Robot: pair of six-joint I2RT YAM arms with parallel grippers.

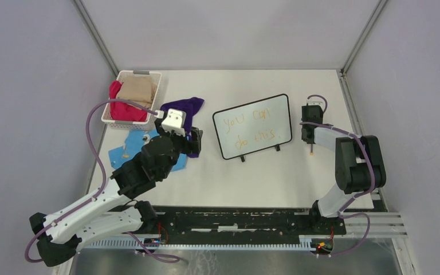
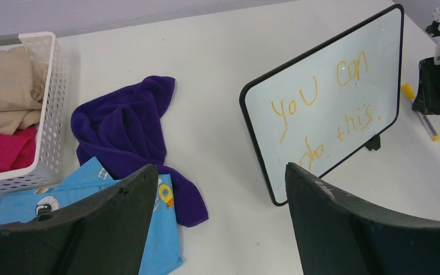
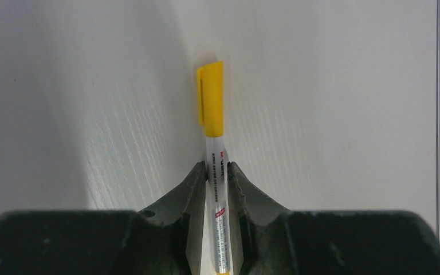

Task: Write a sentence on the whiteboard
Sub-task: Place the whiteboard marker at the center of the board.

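The whiteboard (image 1: 252, 126) (image 2: 326, 109) stands tilted on its two feet mid-table. It carries the sentence (image 1: 251, 130) (image 2: 321, 112) "you can do this" in yellow-orange, in two lines. To its right a yellow-capped marker (image 3: 212, 97) (image 2: 421, 117) lies flat on the table. My right gripper (image 1: 311, 140) (image 3: 217, 166) is low over it, jaws slightly open and flanking the clear barrel with hairline gaps. My left gripper (image 1: 193, 140) (image 2: 219, 169) hovers left of the board, open wide and holding nothing.
A white basket (image 1: 120, 77) (image 2: 51, 69) with beige and pink cloths sits at the back left. A purple cloth (image 1: 186, 109) (image 2: 126, 126) and a blue printed cloth (image 1: 123, 152) (image 2: 91, 189) lie beneath the left arm. The table's right edge runs close by the marker.
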